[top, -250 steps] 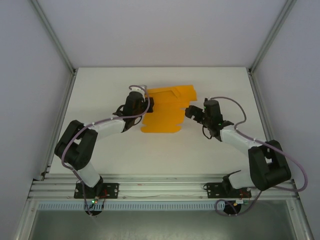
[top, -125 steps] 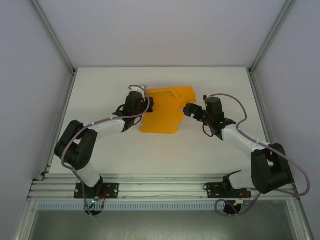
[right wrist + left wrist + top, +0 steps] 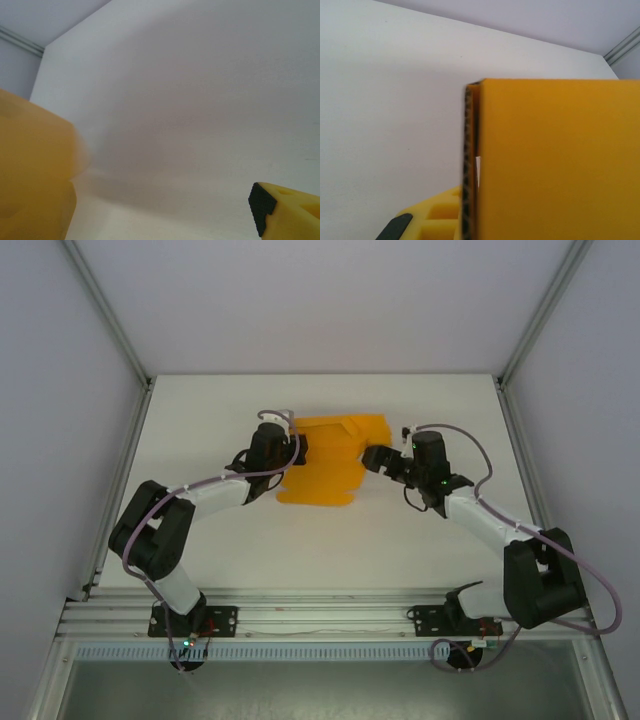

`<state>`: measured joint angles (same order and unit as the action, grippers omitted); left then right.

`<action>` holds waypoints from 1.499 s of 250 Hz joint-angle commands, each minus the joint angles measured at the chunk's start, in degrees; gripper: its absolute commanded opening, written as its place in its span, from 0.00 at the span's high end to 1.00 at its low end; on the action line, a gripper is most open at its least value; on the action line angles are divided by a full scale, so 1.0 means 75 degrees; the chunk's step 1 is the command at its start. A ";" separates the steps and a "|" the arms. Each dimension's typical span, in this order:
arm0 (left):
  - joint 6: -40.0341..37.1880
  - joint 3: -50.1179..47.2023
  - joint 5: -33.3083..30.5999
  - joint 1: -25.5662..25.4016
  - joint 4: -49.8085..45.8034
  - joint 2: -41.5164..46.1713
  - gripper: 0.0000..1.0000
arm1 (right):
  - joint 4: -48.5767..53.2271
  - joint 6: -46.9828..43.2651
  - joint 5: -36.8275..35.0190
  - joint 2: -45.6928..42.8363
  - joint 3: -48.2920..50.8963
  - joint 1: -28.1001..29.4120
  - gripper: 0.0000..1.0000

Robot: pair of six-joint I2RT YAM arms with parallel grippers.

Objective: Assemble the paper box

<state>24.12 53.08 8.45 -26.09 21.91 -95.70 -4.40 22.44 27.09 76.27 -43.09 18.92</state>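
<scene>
In the top external view, the left gripper [image 3: 297, 449] is pinching tight on the edge of the paper box [image 3: 325, 470] that is lying right at its fingertips. The box is being held up as a partly folded orange sheet above the white table [image 3: 410, 545], reaching away from that tool towards the other arm. The right gripper [image 3: 373, 458] is hovering just beside the sheet's opposite edge with its jaws standing wide and gripping nothing; whether it is touching the card I cannot tell.

In the left wrist view, the paper box [image 3: 555, 160] is sitting straight ahead of the tool and off to its right as a flat orange panel; its cut edge is showing edge-on down the middle. A yellow finger [image 3: 440, 215] with a dark pad is peeking in just below and left of that edge.

In the right wrist view, one yellow finger [image 3: 290, 212] with a black pad is showing at the lower right. A blurred orange part of the paper box [image 3: 35, 175] is lying to the tool's left, apart from that finger, with bare table spreading between them.
</scene>
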 commanded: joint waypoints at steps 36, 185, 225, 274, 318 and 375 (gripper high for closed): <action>-0.0044 -0.0071 -0.0077 0.0056 0.0076 0.0080 1.00 | -0.0041 0.0080 0.0220 -0.0499 -0.0246 0.0009 0.10; 0.0122 -0.0164 0.0415 0.0045 0.0582 0.0091 1.00 | -0.1355 0.0763 0.1541 0.1481 -0.1102 0.0263 0.27; 0.0216 -0.0190 0.0323 0.0045 0.0726 0.0139 1.00 | -0.1561 0.0953 0.1314 0.1823 -0.1191 0.0504 0.36; 0.0545 -0.0262 0.0202 0.0034 0.0994 0.0192 1.00 | -0.1202 0.0764 0.0225 0.1901 -0.1217 0.0820 0.47; 0.0652 -0.0320 0.0128 0.0033 0.1055 0.0227 1.00 | -0.1175 0.0723 -0.0459 0.1660 -0.1092 0.0877 0.47; 0.0776 -0.0421 0.0104 0.0033 0.1162 0.0365 1.00 | 0.0123 -0.0627 -0.3128 0.1169 -0.1133 0.1444 0.37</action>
<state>28.67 49.95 6.66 -24.40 25.02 -95.70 -11.29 25.71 17.23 87.35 -51.13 27.05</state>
